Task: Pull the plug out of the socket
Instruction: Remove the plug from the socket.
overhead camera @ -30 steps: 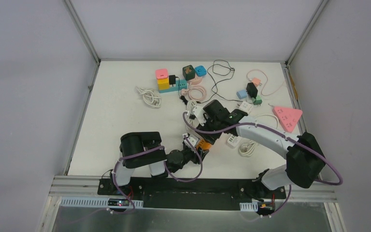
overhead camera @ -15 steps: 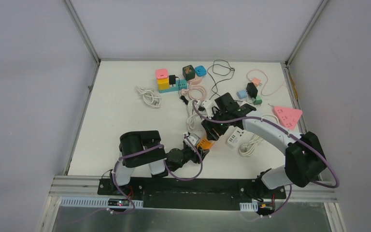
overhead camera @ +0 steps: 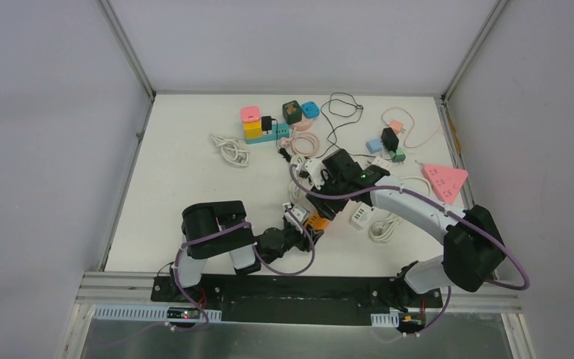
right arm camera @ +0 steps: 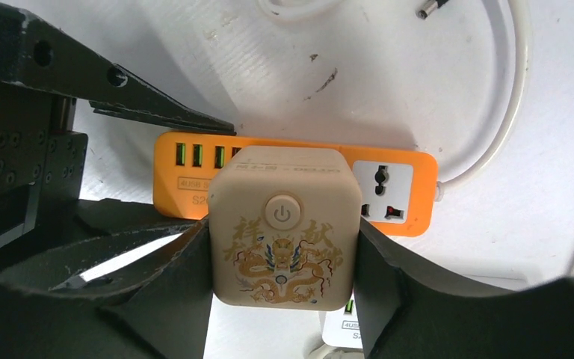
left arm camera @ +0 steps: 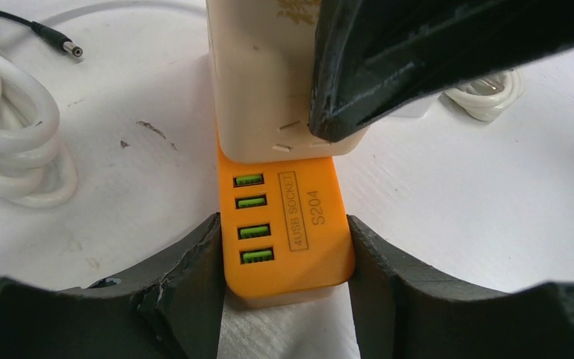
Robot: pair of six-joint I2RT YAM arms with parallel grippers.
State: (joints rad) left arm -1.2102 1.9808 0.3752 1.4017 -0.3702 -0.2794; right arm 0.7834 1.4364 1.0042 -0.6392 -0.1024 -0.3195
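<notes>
An orange power strip socket (left arm camera: 288, 224) with four green USB ports lies on the white table; it also shows in the right wrist view (right arm camera: 396, 191) and from above (overhead camera: 315, 221). My left gripper (left arm camera: 284, 280) is shut on its USB end. A cream cube plug (right arm camera: 284, 239) with a gold dragon print and a power button sits on the strip. My right gripper (right arm camera: 284, 299) is shut on the plug's two sides. In the left wrist view the plug (left arm camera: 261, 75) stands on the strip with a right finger (left arm camera: 418, 52) against it.
A white power strip (overhead camera: 362, 216) and coiled white cable (overhead camera: 383, 227) lie right of the orange one. More white cable (left arm camera: 15, 142) lies to its left. Coloured adapters (overhead camera: 258, 123), a pink triangular strip (overhead camera: 446, 180) and cables sit further back.
My right arm swung right and then back left over the orange strip, its gripper staying near the plug. The left arm has held still.
</notes>
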